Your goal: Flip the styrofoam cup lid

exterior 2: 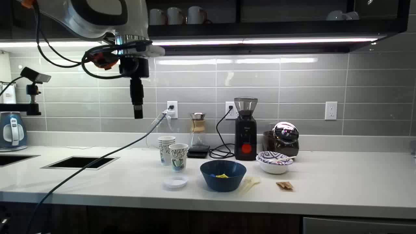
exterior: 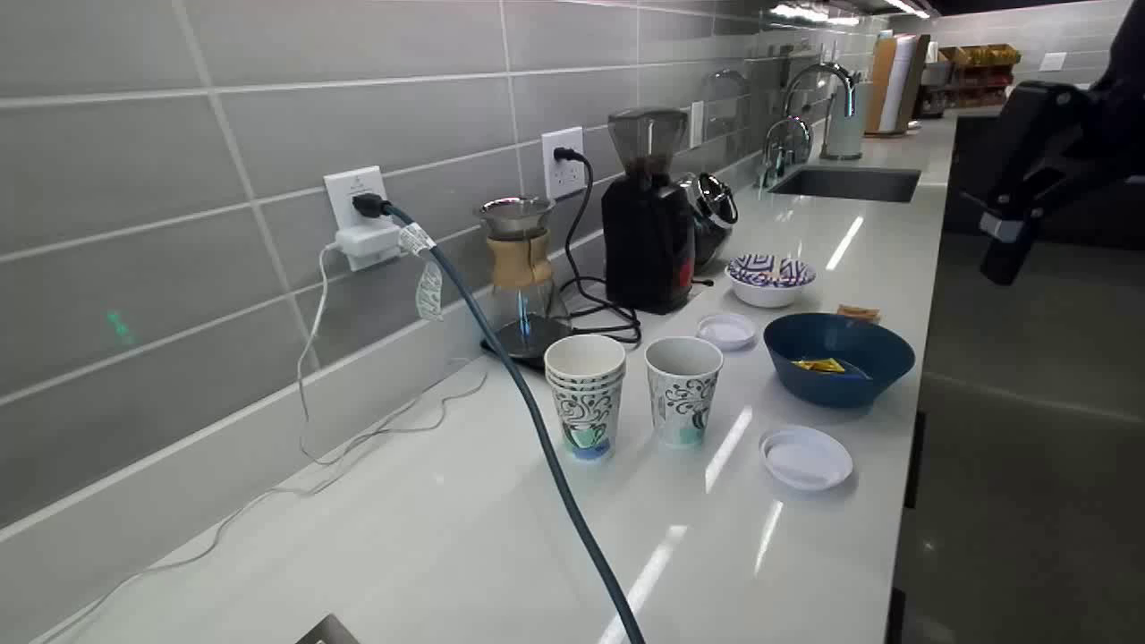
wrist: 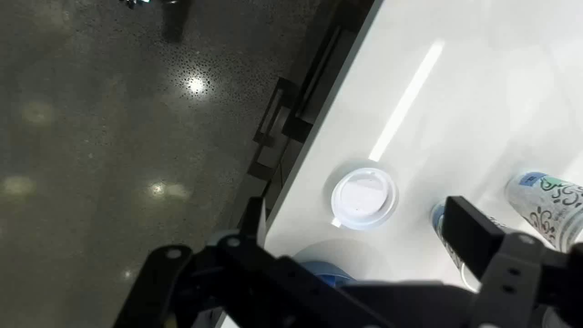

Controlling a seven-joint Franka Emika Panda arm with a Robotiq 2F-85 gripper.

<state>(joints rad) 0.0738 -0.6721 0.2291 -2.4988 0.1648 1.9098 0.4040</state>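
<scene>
The styrofoam cup lid, a round white disc with a raised rim, lies flat on the counter in front of the cups in an exterior view (exterior: 807, 458). It also shows in another exterior view (exterior 2: 175, 182) and in the wrist view (wrist: 363, 198). A similar white lid (exterior: 726, 331) lies farther back, behind the blue bowl. My gripper (exterior 2: 138, 112) hangs high above the counter, pointing down, apart from everything. It is at the right edge in an exterior view (exterior: 1006, 246). In the wrist view its fingers (wrist: 357, 207) are wide apart and empty, with the lid framed between them far below.
A dark blue bowl (exterior: 841, 358) with packets stands beside the lid. A single patterned cup (exterior: 683, 394) and a cup stack (exterior: 586, 402) stand nearby. A thick cable (exterior: 546, 429) crosses the counter. A patterned bowl (exterior 2: 274, 162), stirrers and a grinder (exterior 2: 245, 136) stand farther along.
</scene>
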